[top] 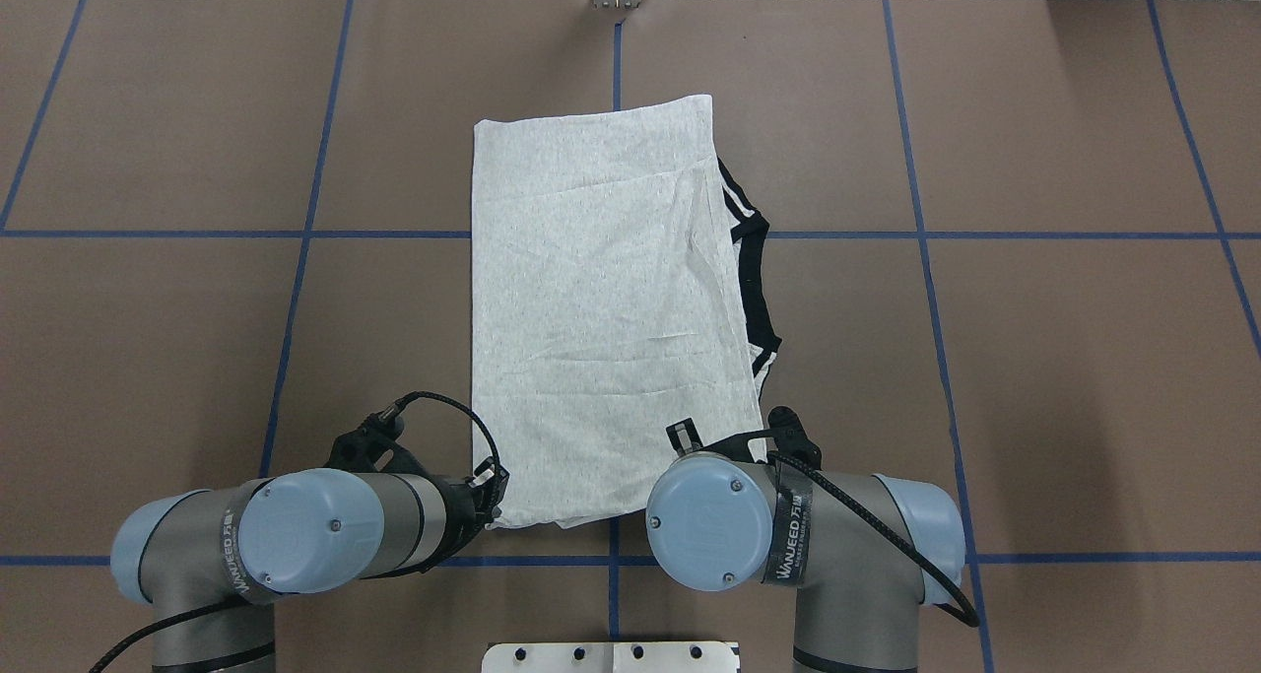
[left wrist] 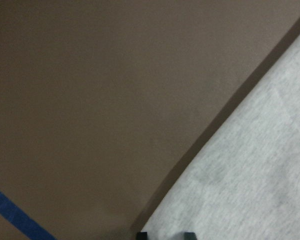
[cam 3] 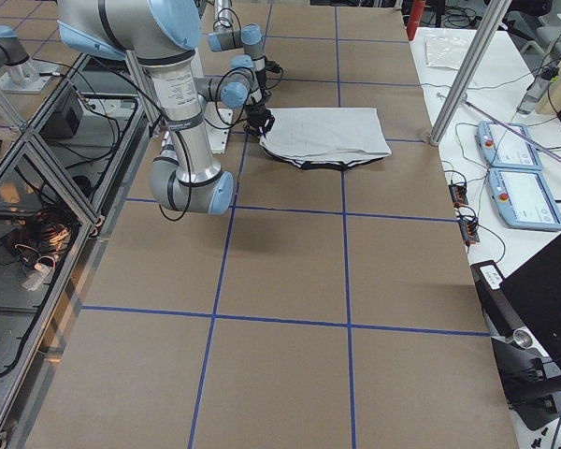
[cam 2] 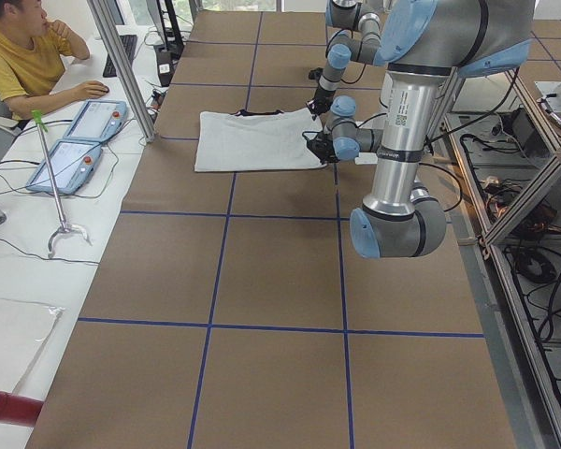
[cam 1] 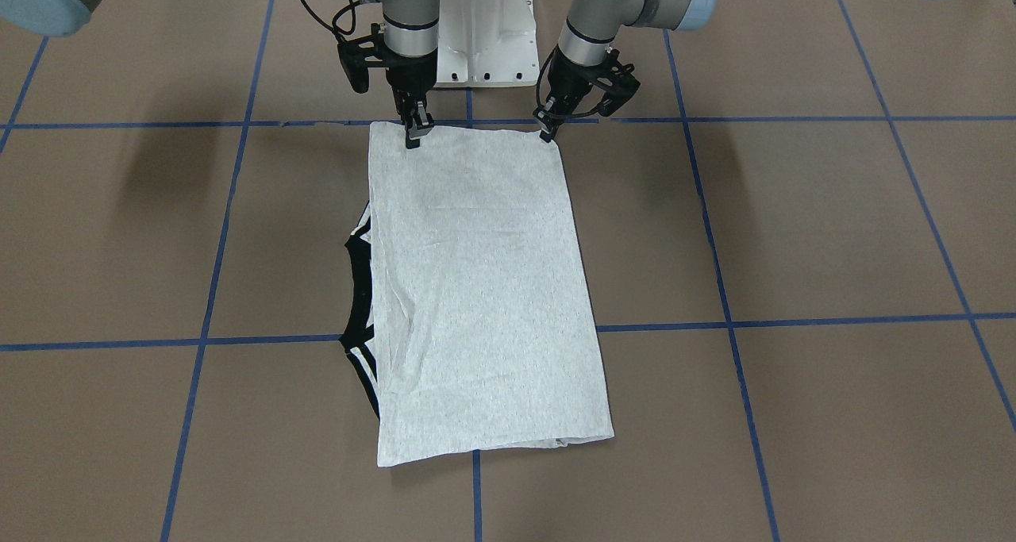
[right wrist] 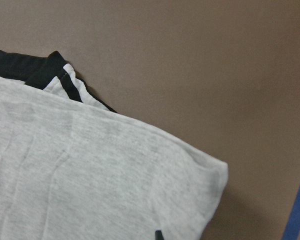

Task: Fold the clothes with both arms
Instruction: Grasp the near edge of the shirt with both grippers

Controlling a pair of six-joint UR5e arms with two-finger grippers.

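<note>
From the front, the T-shirt (cam 1: 484,288) lay folded flat on the counter (cam 1: 794,232), with the right tool (cam 1: 416,133) and left tool (cam 1: 548,132) down at its two robot-side corners. Overhead, black trim (top: 754,289) peeked out along one side. In the wrist views I could not tell whether either tool was clamped or spread.

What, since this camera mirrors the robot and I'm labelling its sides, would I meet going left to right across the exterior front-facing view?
black-striped trim → right gripper → white pedestal base → left gripper. The T-shirt's grey body spans beneath most of these, so it is left out.
</note>
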